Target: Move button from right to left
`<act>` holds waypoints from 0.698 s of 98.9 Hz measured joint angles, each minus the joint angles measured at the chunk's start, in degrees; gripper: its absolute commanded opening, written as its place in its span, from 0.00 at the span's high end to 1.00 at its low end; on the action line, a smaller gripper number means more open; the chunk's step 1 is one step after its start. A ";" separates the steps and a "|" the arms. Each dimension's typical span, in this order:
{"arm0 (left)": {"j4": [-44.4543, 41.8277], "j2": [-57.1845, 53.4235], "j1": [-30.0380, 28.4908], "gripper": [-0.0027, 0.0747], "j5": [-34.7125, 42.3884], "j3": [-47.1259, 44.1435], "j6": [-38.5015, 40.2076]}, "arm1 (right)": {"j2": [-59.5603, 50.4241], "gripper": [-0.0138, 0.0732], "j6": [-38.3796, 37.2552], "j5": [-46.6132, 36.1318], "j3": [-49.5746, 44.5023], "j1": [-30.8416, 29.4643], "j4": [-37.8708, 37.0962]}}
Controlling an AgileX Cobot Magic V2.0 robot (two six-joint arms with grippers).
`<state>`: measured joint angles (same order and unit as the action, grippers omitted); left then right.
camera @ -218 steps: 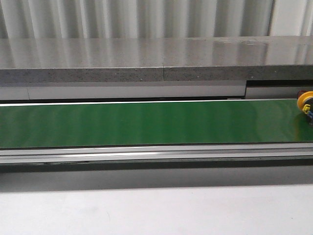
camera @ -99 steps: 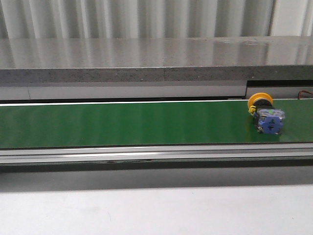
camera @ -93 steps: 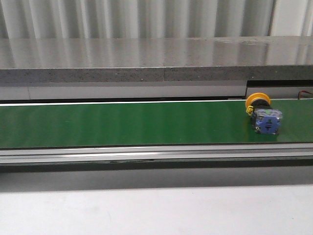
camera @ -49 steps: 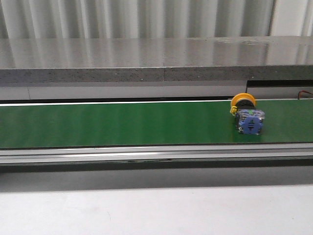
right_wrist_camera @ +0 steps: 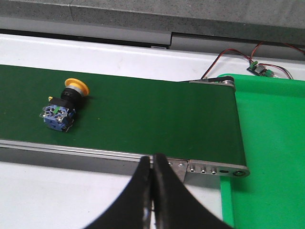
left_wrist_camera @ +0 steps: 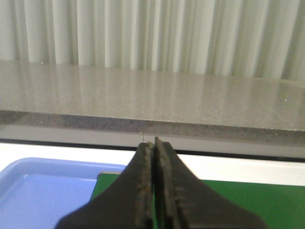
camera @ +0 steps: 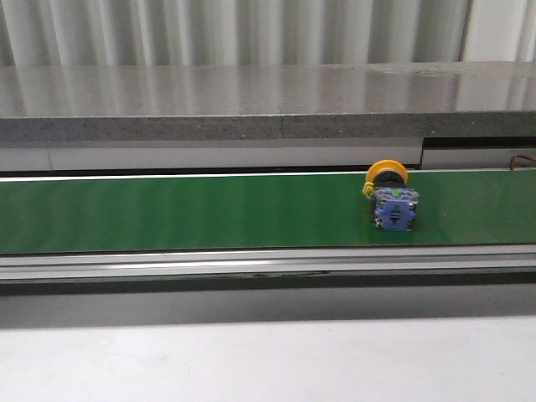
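Observation:
The button [camera: 390, 198], with a yellow-orange head and a blue-grey body with a small green mark, lies on its side on the green conveyor belt [camera: 209, 209], right of the middle. It also shows in the right wrist view [right_wrist_camera: 63, 106], far from my right gripper [right_wrist_camera: 153, 157], which is shut and empty over the belt's near rail. My left gripper [left_wrist_camera: 153, 142] is shut and empty above the belt's left end. Neither gripper shows in the front view.
A blue tray [left_wrist_camera: 43, 191] sits at the belt's left end. A green tray [right_wrist_camera: 271, 152] lies past the belt's right end, with a small circuit board and wires [right_wrist_camera: 259, 68] behind it. A grey stone ledge [camera: 251, 100] runs behind the belt.
The button has travelled left along the belt, from the right edge of the front view to right of the middle.

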<state>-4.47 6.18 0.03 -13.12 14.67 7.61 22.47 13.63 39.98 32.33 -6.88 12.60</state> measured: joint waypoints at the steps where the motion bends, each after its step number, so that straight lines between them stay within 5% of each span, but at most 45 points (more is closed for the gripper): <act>1: -0.01 0.41 0.00 0.99 -0.84 0.40 0.00 | 0.00 0.92 0.00 0.00 0.00 0.00 0.00; 43: 2.58 29.38 0.00 0.99 -30.12 24.25 -0.31 | 0.00 0.92 0.00 0.04 0.00 0.00 0.00; 69: 2.84 40.33 0.00 0.99 -36.20 29.45 -0.44 | 0.00 0.92 0.00 0.04 0.00 0.00 0.00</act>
<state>-1.64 46.50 0.03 -49.32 44.12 7.17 22.47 13.63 40.02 32.33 -6.88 12.60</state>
